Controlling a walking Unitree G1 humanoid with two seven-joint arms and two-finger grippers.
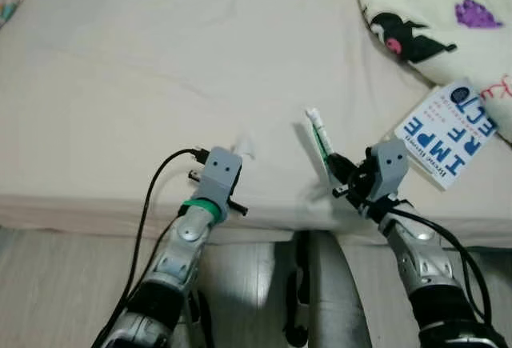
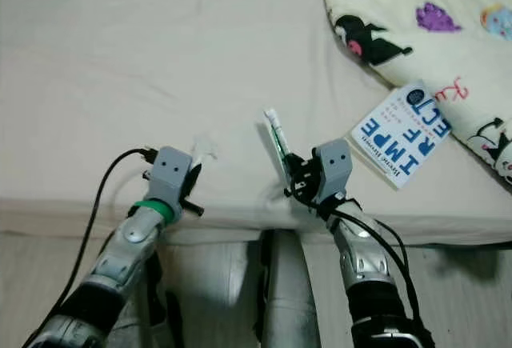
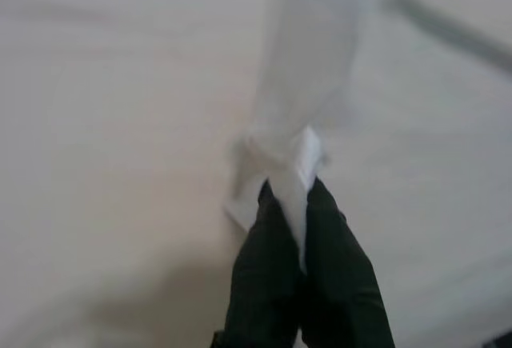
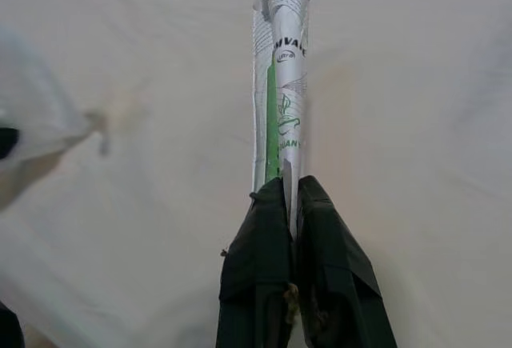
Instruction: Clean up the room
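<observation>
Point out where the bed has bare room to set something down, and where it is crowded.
Free: the wide cream sheet of the bed ahead of the left gripper and its white wrapper. Narrower: the strip between the right gripper's green-and-white packet and the book. Crowded: the far right, with book and patterned blanket.

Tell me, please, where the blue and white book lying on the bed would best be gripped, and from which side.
Probably by its near corner, coming from the robot's side. The book lies flat and skewed on the sheet, its far end against the patterned blanket, so only the near edges are open. The right hand first must shed its wrapper.
</observation>
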